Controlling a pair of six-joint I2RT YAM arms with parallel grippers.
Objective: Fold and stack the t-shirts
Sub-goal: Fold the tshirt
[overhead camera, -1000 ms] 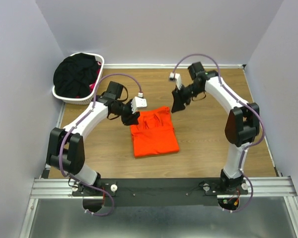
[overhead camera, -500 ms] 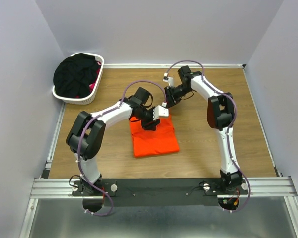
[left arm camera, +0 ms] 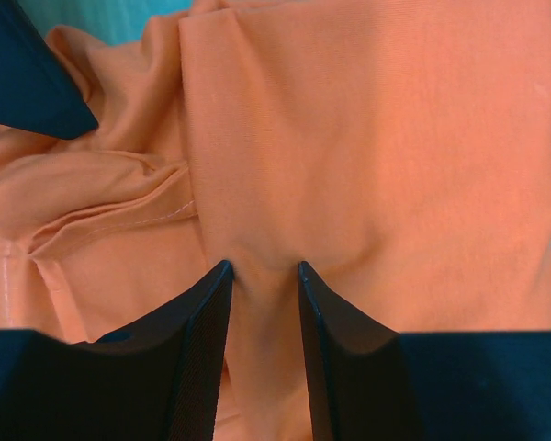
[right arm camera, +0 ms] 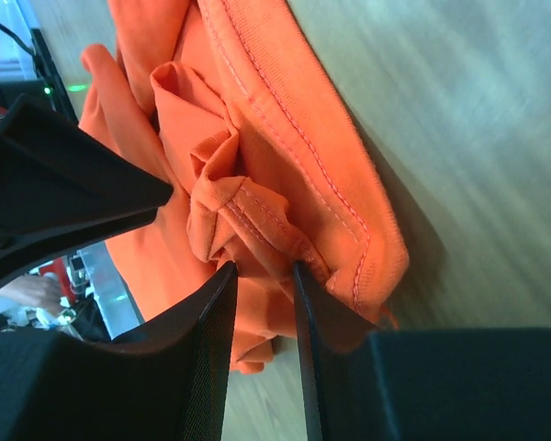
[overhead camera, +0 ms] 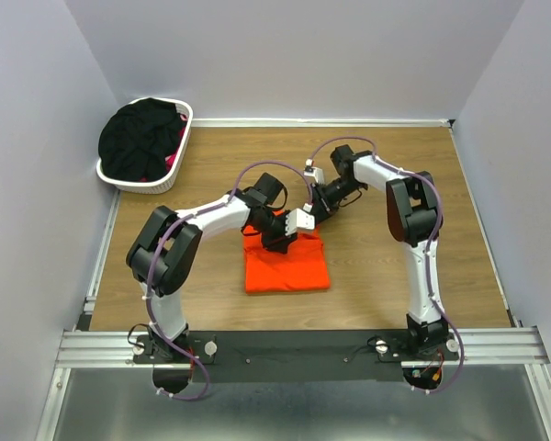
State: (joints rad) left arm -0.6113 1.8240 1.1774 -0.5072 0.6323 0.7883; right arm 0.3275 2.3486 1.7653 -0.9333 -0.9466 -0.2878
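Note:
The bright orange t-shirt point(overhead camera: 286, 266) lies folded on the wooden table's middle. My left gripper point(overhead camera: 283, 235) is at its far edge; in the left wrist view point(left arm camera: 262, 268) its jaws are part open over a ridge of orange cloth point(left arm camera: 367, 138). My right gripper point(overhead camera: 318, 211) is at the shirt's far right corner; in the right wrist view point(right arm camera: 260, 270) its jaws are part open at a bunched hemmed fold of the orange t-shirt point(right arm camera: 285, 138). Black t-shirts point(overhead camera: 140, 138) and a bit of pink cloth point(overhead camera: 172, 159) fill the basket.
A white plastic laundry basket point(overhead camera: 179, 138) stands at the far left corner of the table. Grey walls close in the left, back and right sides. The two arms nearly touch above the shirt's far edge. A metal rail point(overhead camera: 303, 344) runs along the near edge.
Both grippers have moved inward and down onto the orange shirt's far edge. The shirt's far part now sits nearer, so the shirt looks shorter than a second ago.

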